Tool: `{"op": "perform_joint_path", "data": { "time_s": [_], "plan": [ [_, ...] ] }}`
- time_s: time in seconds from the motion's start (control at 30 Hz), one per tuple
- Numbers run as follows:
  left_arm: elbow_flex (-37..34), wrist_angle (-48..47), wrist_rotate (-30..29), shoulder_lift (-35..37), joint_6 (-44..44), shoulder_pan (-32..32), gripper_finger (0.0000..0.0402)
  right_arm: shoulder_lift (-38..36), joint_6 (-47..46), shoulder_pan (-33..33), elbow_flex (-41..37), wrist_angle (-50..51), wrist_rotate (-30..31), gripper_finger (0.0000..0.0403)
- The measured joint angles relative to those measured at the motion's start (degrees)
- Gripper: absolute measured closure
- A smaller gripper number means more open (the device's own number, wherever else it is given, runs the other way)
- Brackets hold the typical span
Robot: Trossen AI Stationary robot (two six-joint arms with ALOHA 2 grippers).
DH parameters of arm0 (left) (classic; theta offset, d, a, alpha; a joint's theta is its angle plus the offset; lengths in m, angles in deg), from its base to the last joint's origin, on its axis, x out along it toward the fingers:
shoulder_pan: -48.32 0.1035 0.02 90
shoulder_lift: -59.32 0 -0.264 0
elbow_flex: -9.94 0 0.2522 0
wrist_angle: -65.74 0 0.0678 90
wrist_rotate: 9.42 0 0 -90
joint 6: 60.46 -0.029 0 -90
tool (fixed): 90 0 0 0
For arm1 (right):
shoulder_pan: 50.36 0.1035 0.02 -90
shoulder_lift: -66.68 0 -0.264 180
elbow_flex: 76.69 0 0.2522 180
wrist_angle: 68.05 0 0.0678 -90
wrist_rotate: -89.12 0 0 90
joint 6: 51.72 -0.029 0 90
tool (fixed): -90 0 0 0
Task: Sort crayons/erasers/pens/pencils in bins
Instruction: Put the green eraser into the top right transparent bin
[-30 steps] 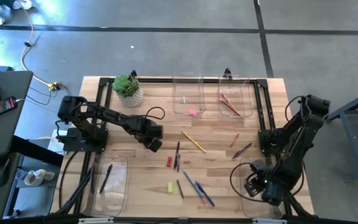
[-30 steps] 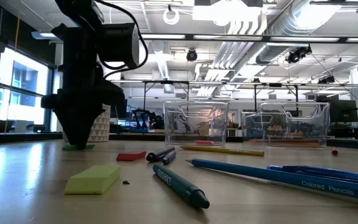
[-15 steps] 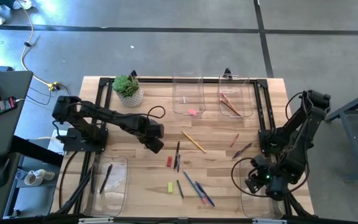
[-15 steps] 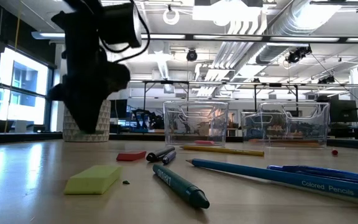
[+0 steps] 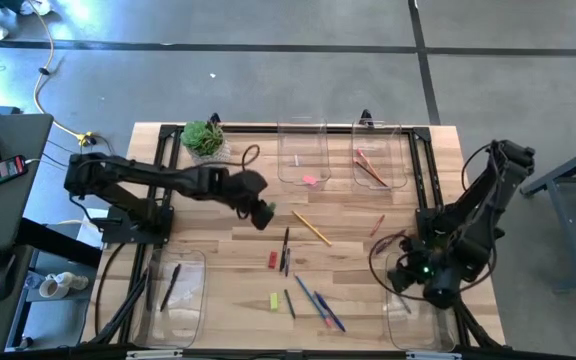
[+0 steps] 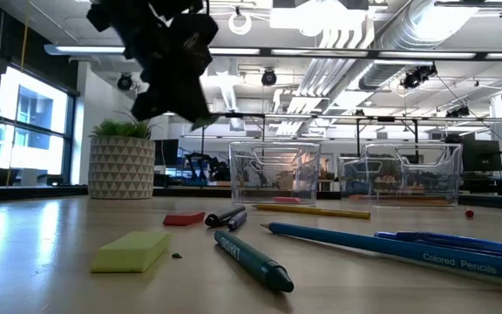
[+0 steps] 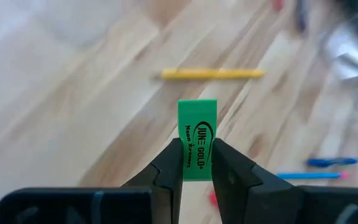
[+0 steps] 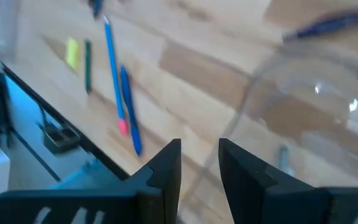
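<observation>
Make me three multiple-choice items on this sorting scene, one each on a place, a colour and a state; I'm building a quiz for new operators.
1. Where is the potted plant?
A. the table's far left corner
B. inside a bin
C. beside the right arm

2. What colour is the eraser in the left gripper?
A. pink
B. green
C. yellow

3. How does the right gripper stand?
A. shut on a pencil
B. shut on an eraser
C. jaws apart, empty

Answers: 1 A, the high view shows it there. 2 B, the left wrist view shows a green block. 3 C, the right wrist view shows nothing between its jaws.
</observation>
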Motion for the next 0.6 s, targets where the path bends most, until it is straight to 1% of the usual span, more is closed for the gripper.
{"op": "perform_joint_path", "data": {
  "time_s": [0.1,0.2,0.27,0.4,0.53,0.6],
  "plan": [
    [0.07,3.18,2.27,0.56,-3.9,4.05,0.0344,-0.77,2.71,-3.32,0.02,-0.4,1.45,0.0304],
    [0.07,5.24,6.56,0.56,-7.26,8.33,0.0344,-1.03,5.87,-7.21,0.02,-1.2,3.52,0.0304],
    [0.07,6.18,9.63,0.56,-9.3,11.01,0.0344,-1.03,8.67,-10.02,0.02,-2.68,4.58,0.0304],
    [0.08,7.85,13.61,0.56,-12.96,15.57,0.0344,-1.03,15.78,-15.66,0.02,-6.87,5.99,0.0304],
    [0.41,9.03,16.07,0.56,-16.85,19.4,0.0344,-1.03,21.89,-21.25,0.02,-10.36,6.07,0.0304],
    [1.48,8.99,16.39,0.56,-19.09,20.97,0.0344,-1.03,24.79,-23.83,0.02,-11.99,6.28,0.0304]
  ]
}}
